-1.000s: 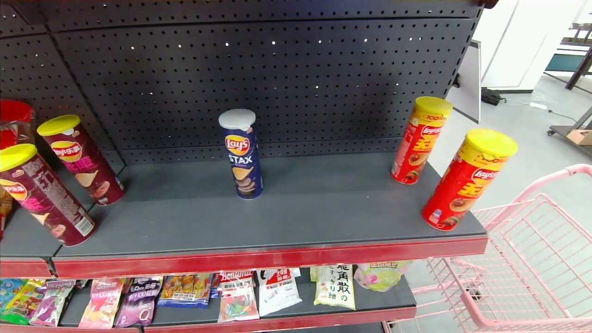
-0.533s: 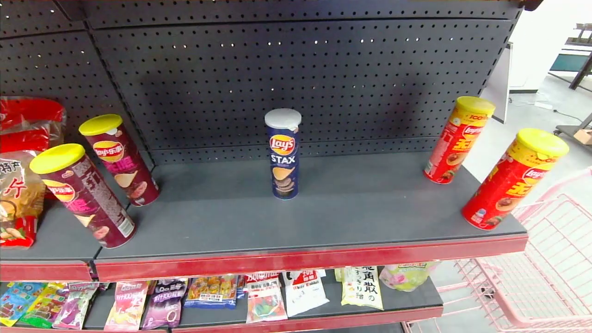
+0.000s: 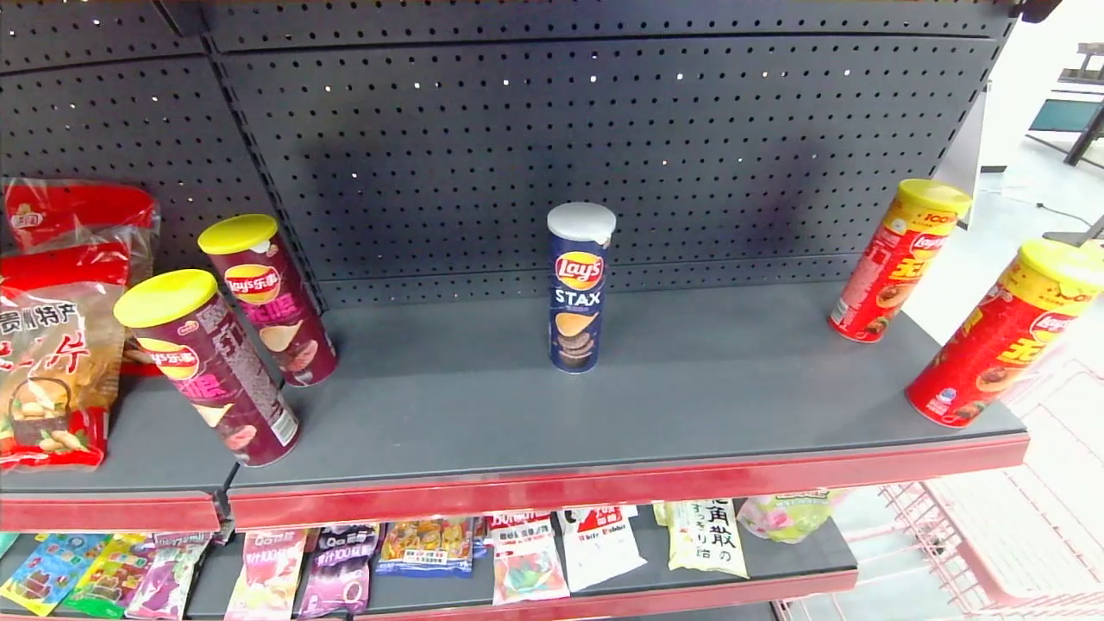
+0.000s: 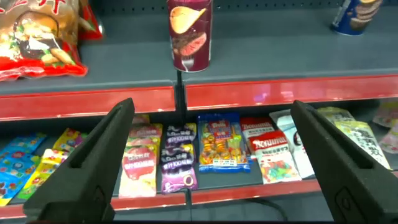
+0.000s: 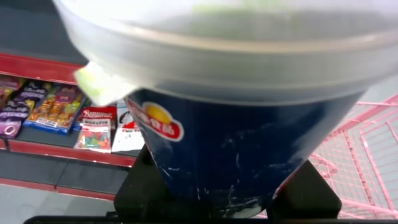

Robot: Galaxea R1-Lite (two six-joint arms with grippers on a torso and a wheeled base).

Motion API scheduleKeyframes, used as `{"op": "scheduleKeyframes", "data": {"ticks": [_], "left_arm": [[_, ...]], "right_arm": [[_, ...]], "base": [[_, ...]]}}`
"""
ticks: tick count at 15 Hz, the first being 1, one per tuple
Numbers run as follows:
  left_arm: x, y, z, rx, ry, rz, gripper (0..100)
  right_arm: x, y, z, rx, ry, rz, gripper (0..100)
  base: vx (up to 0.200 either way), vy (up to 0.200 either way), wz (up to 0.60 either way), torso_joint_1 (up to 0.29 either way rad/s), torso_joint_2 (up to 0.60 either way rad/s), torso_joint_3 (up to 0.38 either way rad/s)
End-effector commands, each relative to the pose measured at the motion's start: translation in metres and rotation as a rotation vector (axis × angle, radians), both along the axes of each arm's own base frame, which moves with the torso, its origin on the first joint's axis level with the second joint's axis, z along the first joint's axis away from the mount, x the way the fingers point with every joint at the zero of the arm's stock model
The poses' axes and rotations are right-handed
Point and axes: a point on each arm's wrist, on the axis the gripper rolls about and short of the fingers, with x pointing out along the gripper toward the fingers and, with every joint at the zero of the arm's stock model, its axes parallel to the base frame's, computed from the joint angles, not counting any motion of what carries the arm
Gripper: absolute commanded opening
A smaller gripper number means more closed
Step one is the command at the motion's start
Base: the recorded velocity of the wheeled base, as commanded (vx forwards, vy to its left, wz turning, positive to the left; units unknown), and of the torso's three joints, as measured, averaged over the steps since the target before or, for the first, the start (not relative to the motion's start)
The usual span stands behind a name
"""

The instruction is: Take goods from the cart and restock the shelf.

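A blue chip can (image 3: 579,293) with a grey lid stands upright mid-shelf on the dark grey shelf (image 3: 604,414). Two maroon cans (image 3: 207,366) (image 3: 267,297) stand at its left end and two red cans (image 3: 897,259) (image 3: 1005,345) at its right end. My right gripper (image 5: 227,199) is shut on another blue can (image 5: 249,149) with a clear lid, held close to the camera, in front of the lower shelf. My left gripper (image 4: 211,107) is open and holds nothing, level with the shelf's red front edge (image 4: 249,93).
The pink wire cart (image 3: 1018,552) stands at the lower right, beside the shelf end. Red snack bags (image 3: 60,328) lie on the neighbouring shelf at the left. Several small snack packets (image 3: 517,561) line the lower shelf. A perforated back panel (image 3: 561,155) closes off the rear.
I have moved left, so the shelf has slid right in the picture and the snack bags have come into sight. The cans on the shelf have not moved.
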Motion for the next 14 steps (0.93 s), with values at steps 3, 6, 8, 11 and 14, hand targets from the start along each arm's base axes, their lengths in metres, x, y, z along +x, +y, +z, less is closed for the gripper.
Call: {"op": "scheduleKeyframes", "data": {"ticks": [3, 6, 8, 11, 14], "left_arm": [[0.0001, 0.0000, 0.0000, 0.000, 0.001, 0.000, 100], [0.0001, 0.0000, 0.0000, 0.000, 0.001, 0.000, 100], [0.0001, 0.0000, -0.0001, 0.000, 0.002, 0.000, 100], [0.0001, 0.0000, 0.0000, -0.002, 0.001, 0.000, 100], [0.0010, 0.0000, 0.0003, 0.001, 0.013, -0.002, 100]], "right_arm": [[0.0006, 0.0000, -0.0002, 0.000, 0.004, 0.001, 0], [0.0005, 0.0000, 0.0002, 0.000, 0.002, 0.004, 0], [0.0002, 0.0000, 0.0001, -0.001, 0.001, 0.004, 0], [0.0007, 0.0000, -0.0013, -0.008, 0.004, 0.003, 0], [-0.0020, 0.0003, -0.0010, -0.008, -0.012, -0.006, 0]], "base": [[0.200, 0.000, 0.00, -0.004, 0.00, 0.001], [0.000, 0.000, 0.00, 0.000, 0.00, 0.000], [0.000, 0.000, 0.00, 0.000, 0.00, 0.000], [0.000, 0.000, 0.00, 0.000, 0.00, 0.000], [0.000, 0.000, 0.00, 0.000, 0.00, 0.000]]}}
